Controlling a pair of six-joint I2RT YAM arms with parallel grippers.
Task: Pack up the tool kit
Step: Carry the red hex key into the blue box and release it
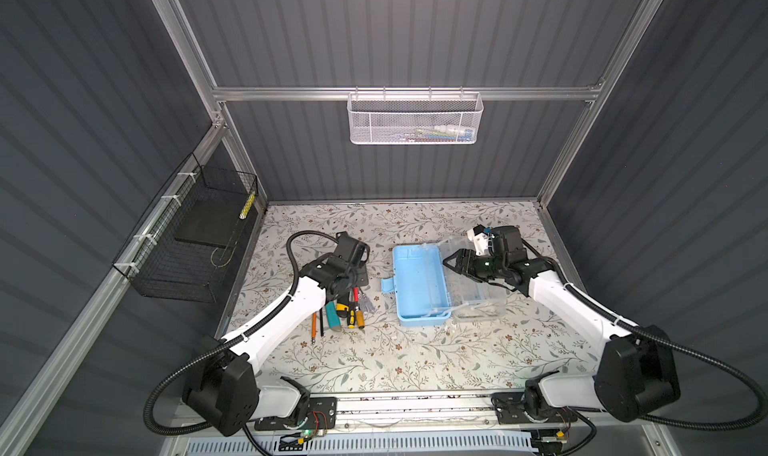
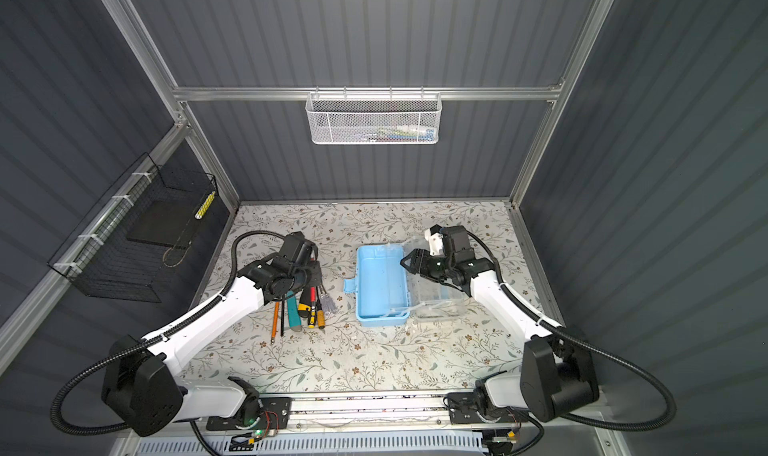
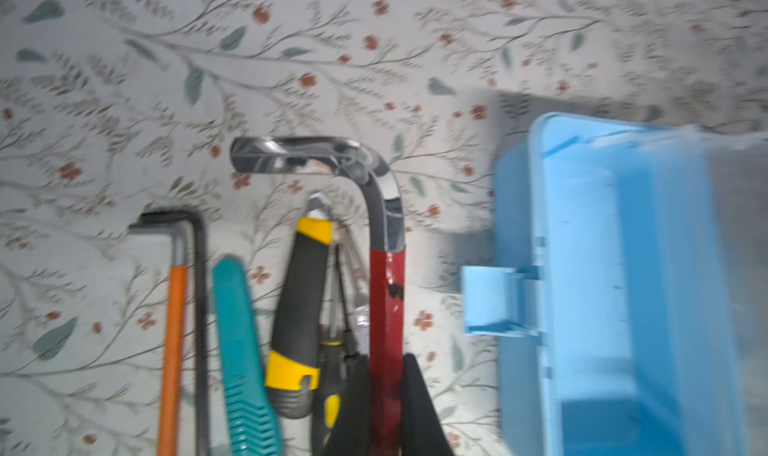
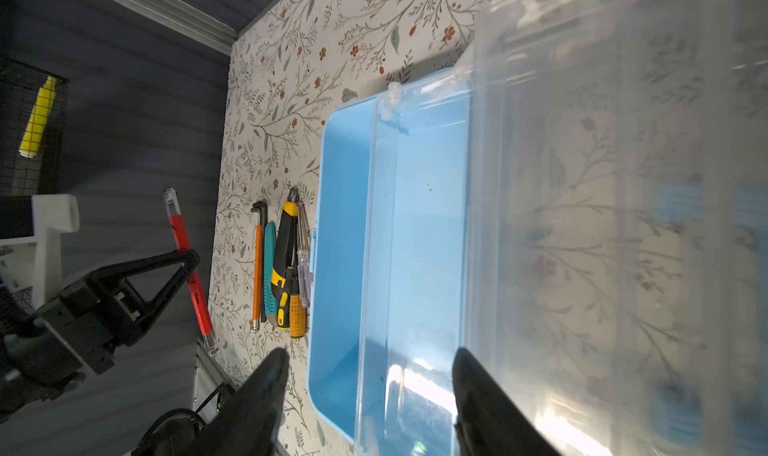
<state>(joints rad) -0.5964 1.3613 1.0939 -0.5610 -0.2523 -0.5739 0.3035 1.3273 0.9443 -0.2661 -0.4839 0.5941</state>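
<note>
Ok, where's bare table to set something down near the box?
Widest bare table: the front strip from the tools and blue box to the front rail. Another behind the box. Crowded: the tools-box gap and by the clear lid.

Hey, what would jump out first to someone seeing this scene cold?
The open light-blue box mid-table, its clear lid folded out beside it, with the right gripper open above. Left of it lies a row of tools, where the left gripper is shut on a red-sleeved L-shaped key.
</note>
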